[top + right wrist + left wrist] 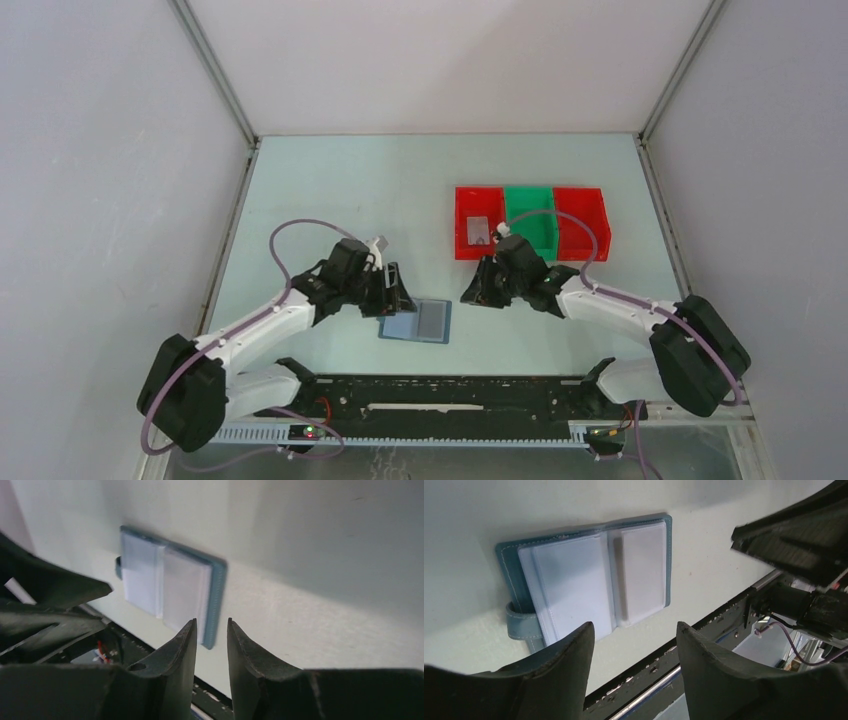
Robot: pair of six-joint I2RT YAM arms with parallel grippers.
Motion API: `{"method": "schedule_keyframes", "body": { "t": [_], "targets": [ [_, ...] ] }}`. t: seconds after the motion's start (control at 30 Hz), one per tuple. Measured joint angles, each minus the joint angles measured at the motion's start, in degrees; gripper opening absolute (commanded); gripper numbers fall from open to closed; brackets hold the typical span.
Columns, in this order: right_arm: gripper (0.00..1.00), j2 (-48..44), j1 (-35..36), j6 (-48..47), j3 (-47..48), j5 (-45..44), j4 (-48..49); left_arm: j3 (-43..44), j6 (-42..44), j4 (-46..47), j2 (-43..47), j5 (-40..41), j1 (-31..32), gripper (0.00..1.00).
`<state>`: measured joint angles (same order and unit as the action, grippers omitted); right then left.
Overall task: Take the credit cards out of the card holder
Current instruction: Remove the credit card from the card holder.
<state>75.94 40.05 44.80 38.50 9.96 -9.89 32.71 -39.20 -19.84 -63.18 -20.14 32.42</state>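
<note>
The card holder [415,322] lies open and flat on the table, a teal wallet [589,575] with pale clear pockets facing up. A pale flat rectangle [642,572] fills its right pocket; whether it is a card I cannot tell. One grey credit card [478,231] lies in the left red bin. My left gripper [395,290] hovers over the back left part of the wallet, open and empty [634,630]. My right gripper [480,290] hangs just right of the wallet [170,590], its fingers a narrow gap apart with nothing between them [211,625].
A row of three bins stands at the back right: a red bin [462,205], a green bin [530,215] and another red bin [582,220]. The black rail [440,388] runs along the near table edge, close below the wallet.
</note>
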Motion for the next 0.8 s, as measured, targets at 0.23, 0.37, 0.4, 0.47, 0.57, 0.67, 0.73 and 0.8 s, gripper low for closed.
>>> {"method": "schedule_keyframes", "body": {
  "t": [0.23,0.37,0.4,0.47,0.57,0.67,0.73,0.8],
  "targets": [
    [0.37,3.5,5.1,7.3,-1.8,4.2,11.6,-0.2,-1.4,4.6,-4.7,-0.1,0.1,0.64],
    [0.37,6.7,6.1,10.3,-3.0,5.8,16.7,-0.7,-2.5,7.6,-8.7,-1.0,0.1,0.65],
    [0.37,7.8,6.3,11.0,-3.2,6.2,17.7,-0.8,-2.7,8.1,-9.4,-1.1,0.1,0.65],
    [0.37,9.7,6.5,11.7,-3.3,6.5,19.1,-0.9,-2.9,8.3,-10.3,-1.1,0.1,0.65],
    [0.37,12.0,7.3,12.4,-3.3,6.9,20.3,-1.1,-2.9,8.7,-10.2,-1.1,0.1,0.65],
    [0.37,13.4,7.9,12.6,-3.3,7.0,21.2,-1.1,-2.9,8.4,-9.6,-1.0,0.1,0.65],
    [0.37,14.2,8.1,12.8,-3.3,7.0,21.6,-1.1,-2.8,7.8,-8.7,-0.8,-0.3,0.65],
    [0.37,15.0,8.1,13.0,-3.3,7.0,21.8,-1.1,-2.3,6.7,-7.6,-0.1,-1.0,0.65]
  ]
}}
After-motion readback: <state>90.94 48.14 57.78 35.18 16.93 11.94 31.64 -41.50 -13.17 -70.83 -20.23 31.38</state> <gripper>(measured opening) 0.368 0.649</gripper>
